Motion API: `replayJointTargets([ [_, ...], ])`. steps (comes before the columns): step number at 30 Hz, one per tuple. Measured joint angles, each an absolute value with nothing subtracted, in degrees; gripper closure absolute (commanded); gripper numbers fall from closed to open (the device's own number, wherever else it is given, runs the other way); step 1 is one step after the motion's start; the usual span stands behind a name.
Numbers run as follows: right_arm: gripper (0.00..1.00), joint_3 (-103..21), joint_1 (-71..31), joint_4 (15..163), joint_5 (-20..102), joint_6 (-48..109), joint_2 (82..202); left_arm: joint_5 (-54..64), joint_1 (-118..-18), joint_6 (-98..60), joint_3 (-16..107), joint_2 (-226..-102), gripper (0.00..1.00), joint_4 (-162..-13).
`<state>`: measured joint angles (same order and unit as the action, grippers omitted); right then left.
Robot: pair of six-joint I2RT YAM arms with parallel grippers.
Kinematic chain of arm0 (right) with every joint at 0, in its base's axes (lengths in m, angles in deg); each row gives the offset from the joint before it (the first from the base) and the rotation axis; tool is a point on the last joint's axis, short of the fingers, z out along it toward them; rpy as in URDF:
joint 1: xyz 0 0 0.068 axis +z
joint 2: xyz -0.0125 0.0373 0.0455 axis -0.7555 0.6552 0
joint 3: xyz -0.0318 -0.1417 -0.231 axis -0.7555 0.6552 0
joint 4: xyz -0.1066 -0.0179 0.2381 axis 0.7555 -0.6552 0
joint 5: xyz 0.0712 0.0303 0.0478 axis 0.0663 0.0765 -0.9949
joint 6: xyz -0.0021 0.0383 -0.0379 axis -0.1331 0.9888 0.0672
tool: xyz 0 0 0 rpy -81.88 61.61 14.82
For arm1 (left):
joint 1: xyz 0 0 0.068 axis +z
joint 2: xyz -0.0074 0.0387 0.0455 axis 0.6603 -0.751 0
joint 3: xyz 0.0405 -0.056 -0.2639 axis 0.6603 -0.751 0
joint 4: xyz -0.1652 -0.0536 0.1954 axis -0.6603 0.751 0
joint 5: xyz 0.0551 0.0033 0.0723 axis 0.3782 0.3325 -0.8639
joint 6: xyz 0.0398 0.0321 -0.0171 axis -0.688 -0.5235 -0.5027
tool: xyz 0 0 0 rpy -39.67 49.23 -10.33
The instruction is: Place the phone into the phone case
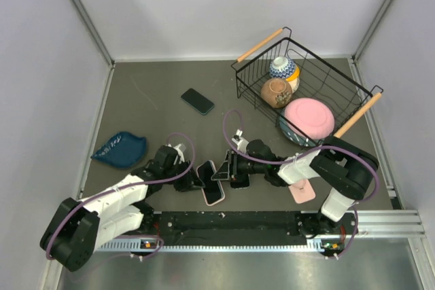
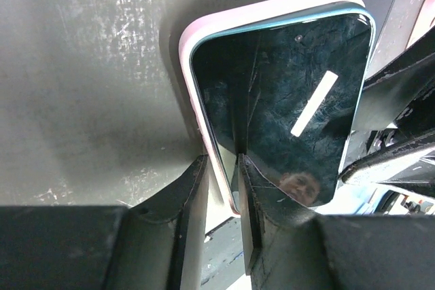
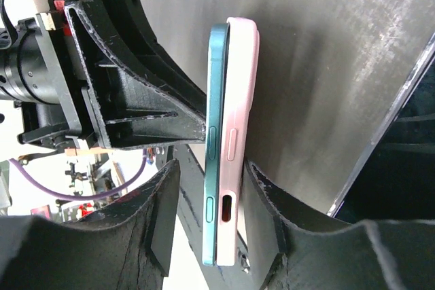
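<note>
Left gripper (image 2: 221, 162) clamped on phone (image 2: 285, 100) and pink case (image 2: 187, 42) along one edge, right gripper (image 3: 212, 168) open, astride opposite edge, room on phone's side.

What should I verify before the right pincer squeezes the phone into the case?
1. phone seated in phone case: not ok, its teal side stands proud of the pink rim.
2. left pincer clamping the case edge: ok.
3. right pincer straddling both: ok, open, gap on the phone side.
4. Corners aligned: cannot tell, near corner hidden behind the left pincer.
5. second black phone clear of the work: ok.
</note>
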<state>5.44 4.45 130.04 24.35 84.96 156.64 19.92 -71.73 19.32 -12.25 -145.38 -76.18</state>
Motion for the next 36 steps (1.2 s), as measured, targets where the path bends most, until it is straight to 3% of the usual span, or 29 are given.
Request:
replayJointTargets([
  [9,0.6,5.44,4.43,133.25,22.65,85.75,157.32,19.48,-71.73,17.64,-11.39,-145.31,0.62,-73.45],
  [19,0.62,5.44,4.45,135.26,21.16,86.45,158.11,18.67,-71.76,17.16,-10.91,-144.13,0.61,-71.33],
  [21,0.69,5.14,4.51,135.06,21.05,86.4,158.15,18.56,-71.78,17.14,-10.91,-144.0,0.61,-71.16],
  [22,0.78,4.96,4.56,134.82,21.03,86.23,158.2,18.52,-71.78,17.14,-10.91,-143.93,0.61,-71.02],
  [23,0.93,4.7,4.6,134.19,21.05,85.92,158.2,18.5,-71.78,17.12,-10.91,-143.82,0.61,-70.94],
  [25,1.0,4.24,4.65,133.18,21.05,85.64,158.2,18.45,-71.78,17.12,-10.89,-143.8,0.61,-70.59],
  [31,1.0,3.17,4.67,129.97,21.03,84.48,157.52,18.15,-71.8,17.12,-10.8,-143.8,0.6,-70.39],
  [36,0.75,1.01,5.21,123.76,21.99,82.29,156.01,18.17,-71.8,17.05,-10.72,-143.85,0.6,-70.33],
])
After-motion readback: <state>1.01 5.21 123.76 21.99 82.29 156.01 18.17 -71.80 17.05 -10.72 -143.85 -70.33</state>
